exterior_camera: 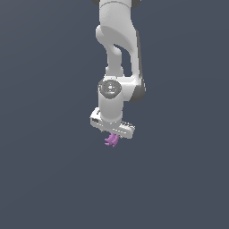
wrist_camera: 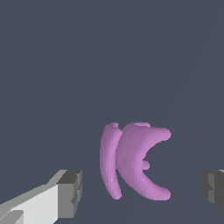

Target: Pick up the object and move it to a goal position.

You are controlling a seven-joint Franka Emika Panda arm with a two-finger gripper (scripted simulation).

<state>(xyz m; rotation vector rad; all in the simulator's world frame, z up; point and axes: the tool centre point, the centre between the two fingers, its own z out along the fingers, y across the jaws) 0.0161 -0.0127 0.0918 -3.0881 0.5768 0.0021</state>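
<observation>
The object (wrist_camera: 135,162) is a small purple piece with curved prongs. In the wrist view it lies between my two grey fingertips (wrist_camera: 70,194), with a gap on each side. My gripper (wrist_camera: 142,192) is open and touches nothing. In the exterior view the object (exterior_camera: 111,140) shows just under the white gripper (exterior_camera: 112,134), which points down from the arm. The fingers themselves are hard to make out in that view. I cannot tell whether the object rests on the ground.
A plain dark grey-blue surface (exterior_camera: 44,179) fills both views. No other objects, edges or goal marker show.
</observation>
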